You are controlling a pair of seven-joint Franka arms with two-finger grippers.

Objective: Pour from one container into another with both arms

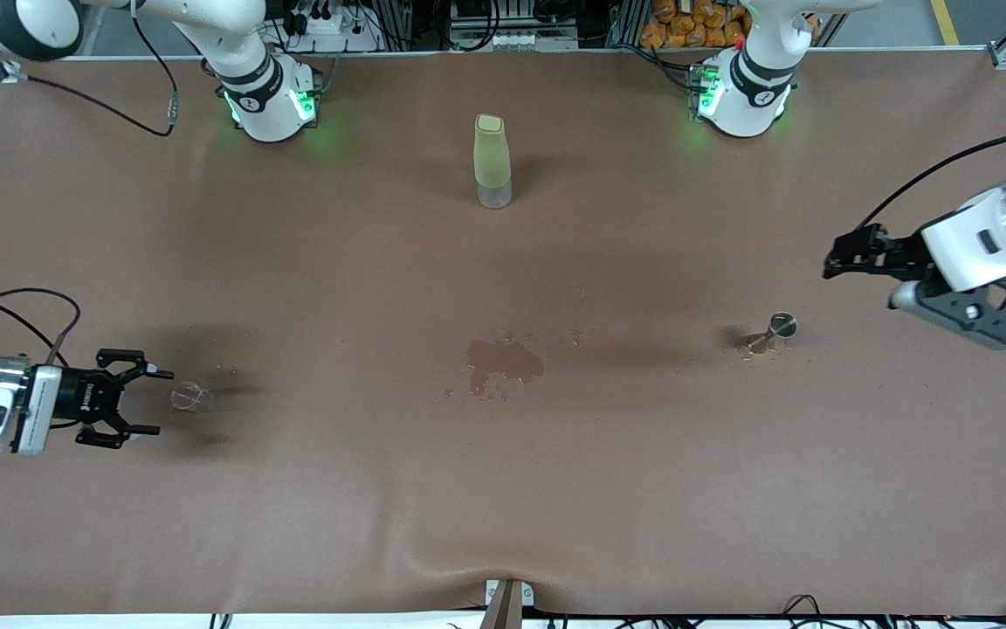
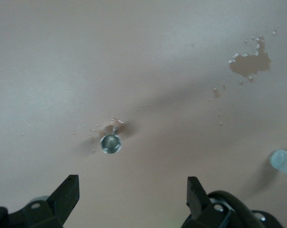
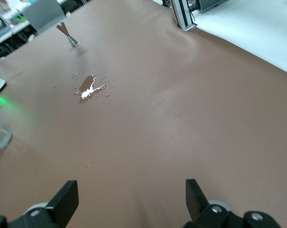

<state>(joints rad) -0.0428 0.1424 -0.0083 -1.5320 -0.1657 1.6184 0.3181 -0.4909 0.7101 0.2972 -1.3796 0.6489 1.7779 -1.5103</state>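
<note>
One spill between cup and jigger

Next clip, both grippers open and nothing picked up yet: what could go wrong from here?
1. The clear cup stands upright just ahead of the open right gripper; it may tip over when the fingers close.
2. The steel jigger is small and narrow-waisted; the open left gripper, in the air above it, could tip it.
3. A wet patch darkens the table cover mid-table; pouring there risks slipping or more spill.
</note>
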